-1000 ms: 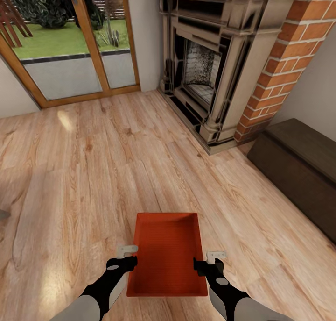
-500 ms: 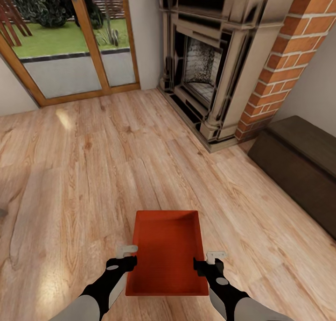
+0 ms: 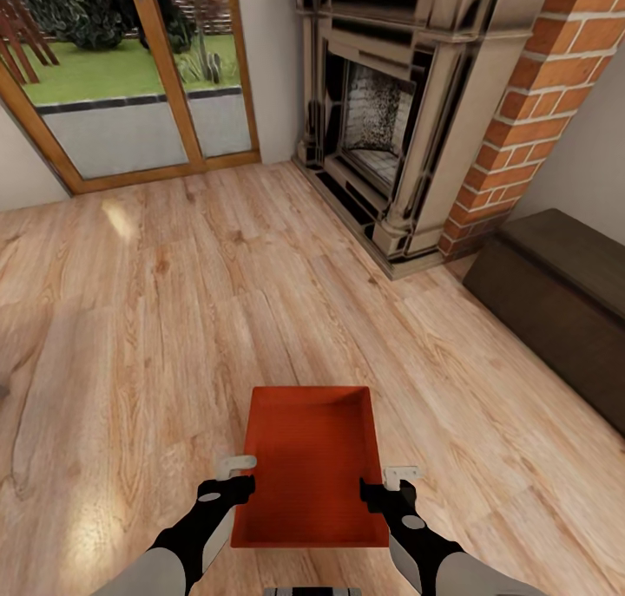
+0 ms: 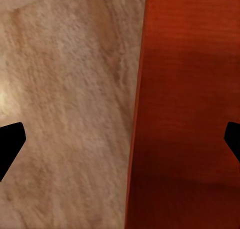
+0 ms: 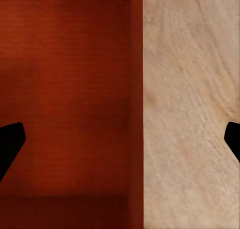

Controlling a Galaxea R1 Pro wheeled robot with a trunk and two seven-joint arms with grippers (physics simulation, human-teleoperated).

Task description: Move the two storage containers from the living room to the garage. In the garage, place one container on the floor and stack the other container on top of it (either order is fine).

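One red-orange storage container (image 3: 311,466) lies lengthwise in front of me over the light wood plank floor of the living room. My left gripper (image 3: 237,479) is at its left long wall and my right gripper (image 3: 384,483) at its right long wall. In the left wrist view the left gripper (image 4: 120,144) stands open, its dark fingertips (image 4: 10,144) wide apart with the container wall (image 4: 137,139) between them. The right gripper (image 5: 120,144) is open the same way over the other container wall (image 5: 136,114). Whether the container rests on the planks or hangs just above them I cannot tell.
A brick-and-dark fireplace (image 3: 391,127) stands ahead on the right, with a low dark bench (image 3: 555,301) along the right wall. Glazed wooden doors (image 3: 130,84) are at the far left. Wood floor (image 3: 174,318) stretches between me and them.
The whole picture has shifted slightly, so the camera moved. The container looks a little larger and reaches higher in the picture. Both grippers keep their places at its sides.
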